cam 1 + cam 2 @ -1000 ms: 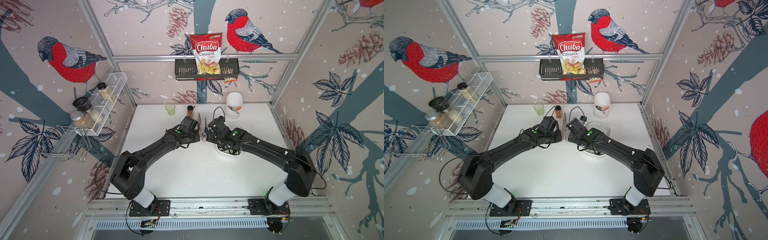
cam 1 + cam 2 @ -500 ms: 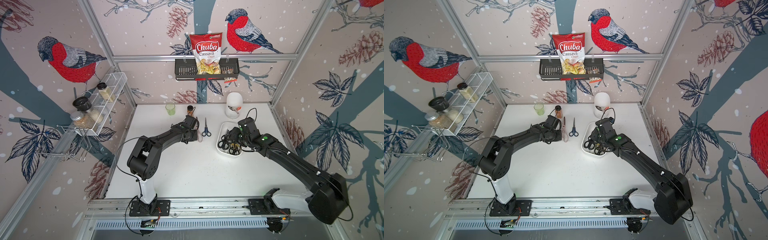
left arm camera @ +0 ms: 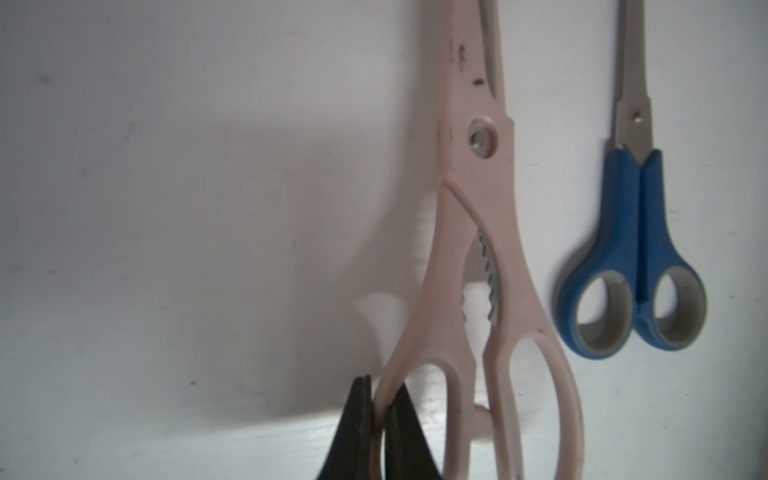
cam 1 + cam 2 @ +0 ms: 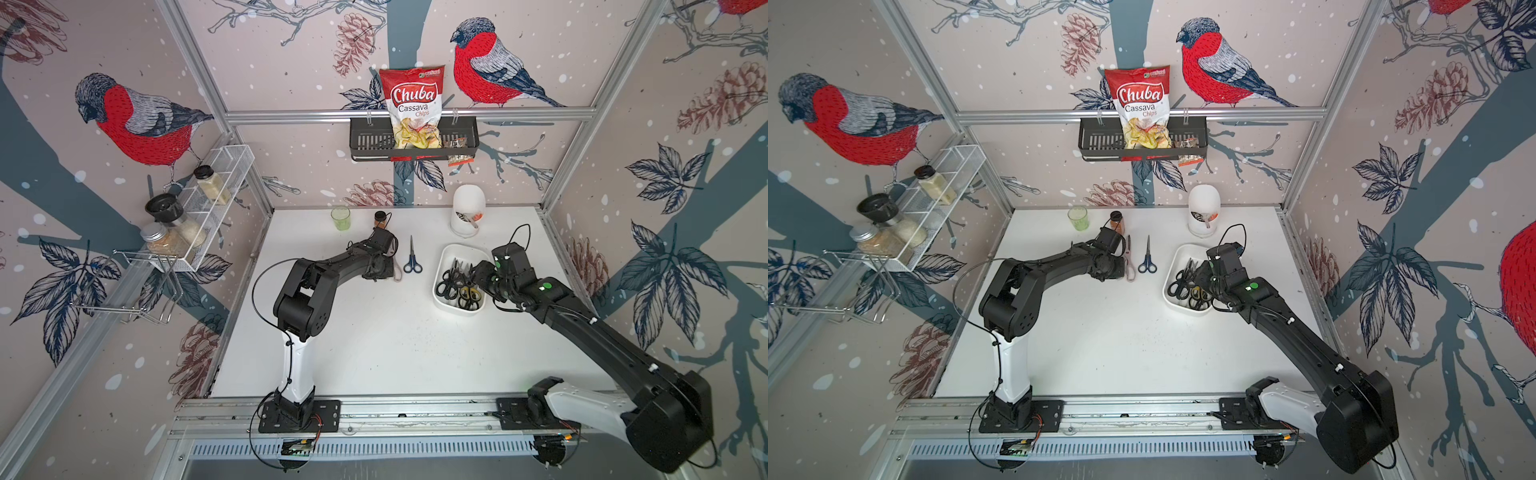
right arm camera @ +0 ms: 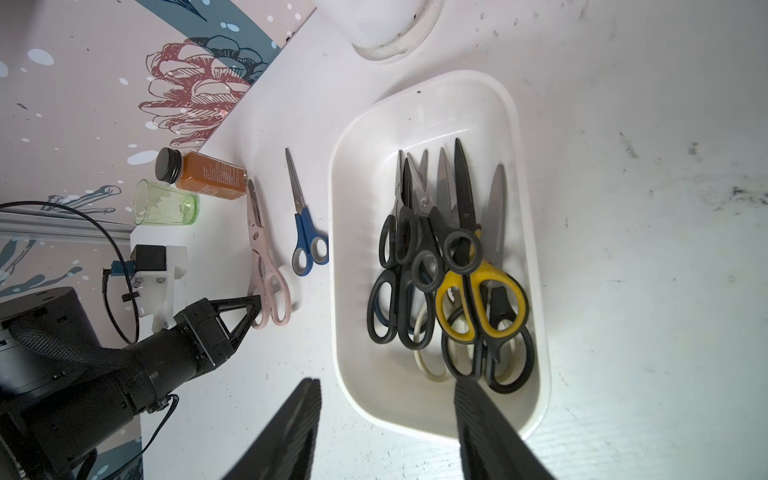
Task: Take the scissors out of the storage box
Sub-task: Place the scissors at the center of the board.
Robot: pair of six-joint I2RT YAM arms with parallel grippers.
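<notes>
Over the tub's near end: the right gripper [image 5: 386, 382] hangs empty, jaws about half apart. One finger [image 5: 486, 415] is above the handles inside; its mate is over bare table just outside the wall.
Storage box: shallow glossy white plastic tub [image 5: 517, 137] with rounded corners, standing on the white table [image 5: 665, 249].
Pile inside: several steel-bladed scissors [image 5: 415, 249] stacked lengthwise. All blades point to the far end, and the handle rings crowd the end nearest the right gripper.
Top of pile: a yellow-and-black-handled pair [image 5: 478, 291], with black-handled pairs [image 5: 395, 299] alongside and cream rings [image 5: 428, 357] showing at the bottom.
Key relation: the pile's long axis runs straight away from the right gripper, along the box's length. The jaws open across that axis, so closing would probably pinch a handle from its sides. The rings lie just ahead and below.
Nearer arm: the right, clearly; the left arm is well apart from the tub.
Left gripper [image 3: 380, 399]: clamped on the rim of one ring of the pale pink kitchen scissors [image 3: 469, 249], which lie along the table.
Already out: that pink pair and a blue-handled pair [image 5: 305, 232], side by side and parallel, with the blue one nearer the tub.
Risk: overlapping rings may come up together.
</notes>
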